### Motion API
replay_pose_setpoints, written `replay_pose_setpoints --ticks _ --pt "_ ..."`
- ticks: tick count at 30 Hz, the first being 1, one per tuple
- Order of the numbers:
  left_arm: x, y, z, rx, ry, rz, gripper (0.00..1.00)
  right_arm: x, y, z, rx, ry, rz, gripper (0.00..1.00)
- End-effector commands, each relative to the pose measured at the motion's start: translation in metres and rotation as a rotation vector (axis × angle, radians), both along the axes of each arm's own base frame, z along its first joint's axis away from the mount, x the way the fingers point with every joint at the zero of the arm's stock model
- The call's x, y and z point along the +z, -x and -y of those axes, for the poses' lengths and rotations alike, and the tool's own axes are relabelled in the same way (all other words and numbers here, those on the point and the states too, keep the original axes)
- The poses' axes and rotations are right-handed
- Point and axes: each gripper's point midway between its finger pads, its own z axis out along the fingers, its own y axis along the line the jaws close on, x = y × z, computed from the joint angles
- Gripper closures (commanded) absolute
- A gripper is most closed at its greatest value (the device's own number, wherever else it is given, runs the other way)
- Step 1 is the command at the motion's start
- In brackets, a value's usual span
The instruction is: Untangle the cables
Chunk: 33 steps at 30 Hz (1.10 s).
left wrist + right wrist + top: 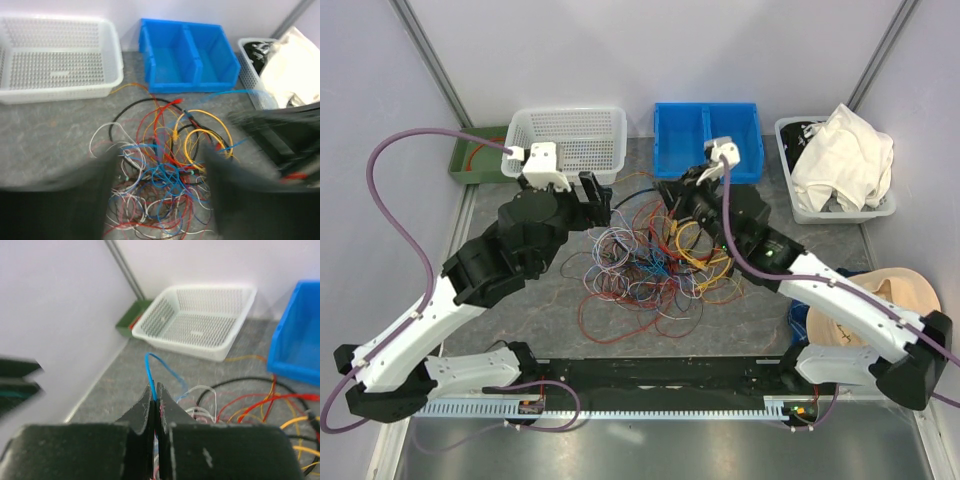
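Right wrist, blue cable (148, 371) pinched in pincer (154, 387)

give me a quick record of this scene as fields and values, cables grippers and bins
cables: one tangled pile mid-table; red, orange, yellow, blue, white, black
left gripper: open, over the pile's far left edge, holding nothing
right gripper: shut on a blue cable
white basket: far left, empty
blue bin: far centre, two compartments, both empty
grey bin: far right, holds white cloth
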Motion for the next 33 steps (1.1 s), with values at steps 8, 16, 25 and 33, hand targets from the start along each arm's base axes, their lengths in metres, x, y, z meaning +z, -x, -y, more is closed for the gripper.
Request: replay_pose_setpoints --ticks 8,16,25,33 --pt "-0.038 0.013 0.0 -0.041 0.221 0.013 0.02 0.193 0.006 0.069 -0.225 -0.005 0.159 1.0" --pt "-0.003 0.042 0.042 -0.39 0.397 0.362 0.0 0.227 0.012 0.071 -0.21 -0.035 0.173 1.0" --pt "-0.003 0.062 0.07 -0.576 0.36 0.673 0.0 0.203 0.015 0.062 -0.167 -0.025 0.109 1.0" --pt "-0.047 0.015 0.104 -0.504 0.142 0.635 0.0 0.207 0.028 0.055 -0.086 -0.067 0.095 1.0"
